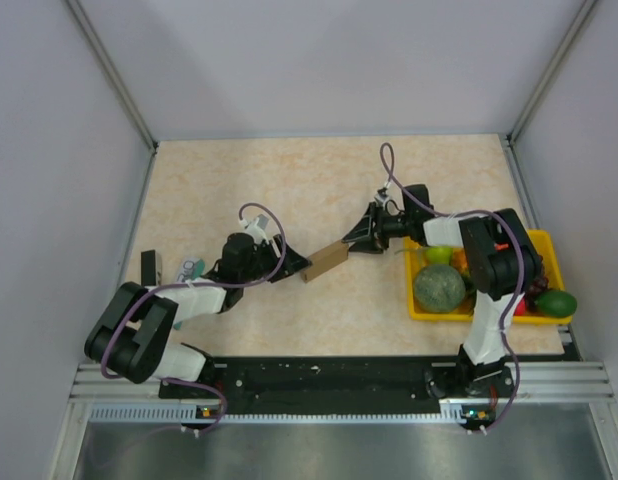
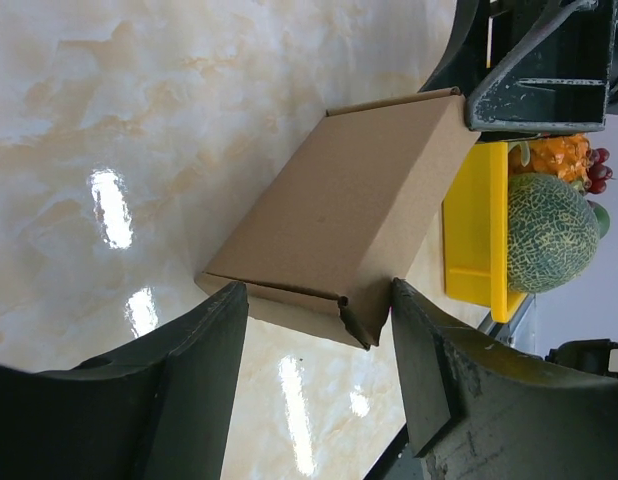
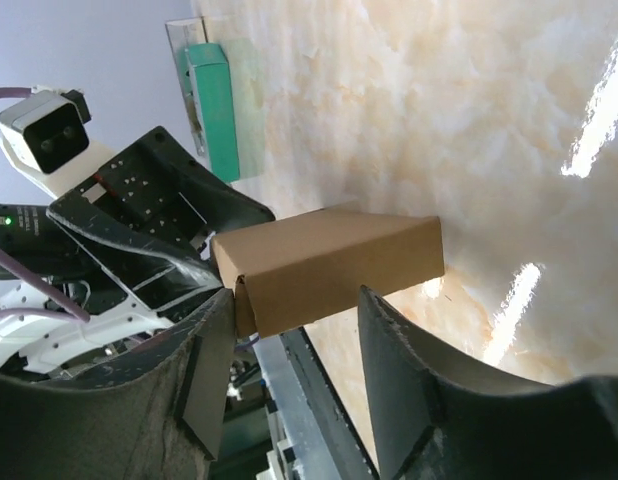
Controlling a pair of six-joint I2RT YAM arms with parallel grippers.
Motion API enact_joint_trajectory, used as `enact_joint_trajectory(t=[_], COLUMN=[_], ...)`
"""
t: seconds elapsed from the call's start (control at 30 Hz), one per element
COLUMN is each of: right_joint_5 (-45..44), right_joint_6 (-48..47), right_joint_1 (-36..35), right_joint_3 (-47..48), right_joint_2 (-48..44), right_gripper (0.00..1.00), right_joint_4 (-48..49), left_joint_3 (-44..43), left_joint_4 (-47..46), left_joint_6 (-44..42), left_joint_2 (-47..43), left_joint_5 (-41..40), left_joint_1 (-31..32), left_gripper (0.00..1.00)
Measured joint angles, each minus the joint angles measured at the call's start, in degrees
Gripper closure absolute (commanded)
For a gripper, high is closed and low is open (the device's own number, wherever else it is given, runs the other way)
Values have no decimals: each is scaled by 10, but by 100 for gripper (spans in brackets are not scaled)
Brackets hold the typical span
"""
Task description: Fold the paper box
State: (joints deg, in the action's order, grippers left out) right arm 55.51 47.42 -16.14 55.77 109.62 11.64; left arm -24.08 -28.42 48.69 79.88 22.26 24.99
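At the far left of the desk (image 1: pixel 289 180) a small teal packet (image 3: pixel 211 110) sits behind your left arm, well apart from the work.

Your left gripper (image 1: pixel 292 268) comes next. Its fingers (image 2: pixel 189 390) are spread wide, with the tips at the near-left end of the paper box (image 1: pixel 325 261), one at each side of that end where a small flap shows. From the left wrist view you can't tell whether they are clamping the cardboard or only touching it.

The box lies between your two arms, roughly mid-desk. It looks already closed into a small carton. Its long axis runs on a diagonal from near-left to far-right, so one end points at each gripper. From above it shows as a narrow strip, so it seems to be tilted up on an edge, not lying flat.

Your right gripper (image 1: pixel 359 243) meets the far-right end. Its fingers (image 3: pixel 409 370) are also held apart, and the box's lower edge passes behind both tips. Whether they grip it can't be told either.

Both arms are about equally close, one at each end. My judgement is that the next move depends on that diagonal line: press or tuck along it, not across it.

At the far right the yellow tray (image 1: pixel 417 305) of fruit sits just beside your right arm.
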Motion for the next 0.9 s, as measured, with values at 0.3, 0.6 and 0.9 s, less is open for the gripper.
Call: enact_joint_trajectory(t=[0.3, 0.6, 0.9], right_joint_5=[23, 30, 9], right_joint_6=[0, 19, -4], right_joint_1=[2, 5, -2], right_joint_3=[-7, -23, 5], right_joint_2=[6, 6, 4], right_gripper=[85, 78, 60], right_joint_4=[30, 72, 8], left_joint_3=[0, -1, -74], left_joint_4=[73, 123, 204], left_joint_6=[-15, -20, -43], left_joint_2=[-43, -75, -115], left_joint_5=[-10, 9, 24], left_joint_1=[-3, -31, -66], left_gripper=[20, 13, 13])
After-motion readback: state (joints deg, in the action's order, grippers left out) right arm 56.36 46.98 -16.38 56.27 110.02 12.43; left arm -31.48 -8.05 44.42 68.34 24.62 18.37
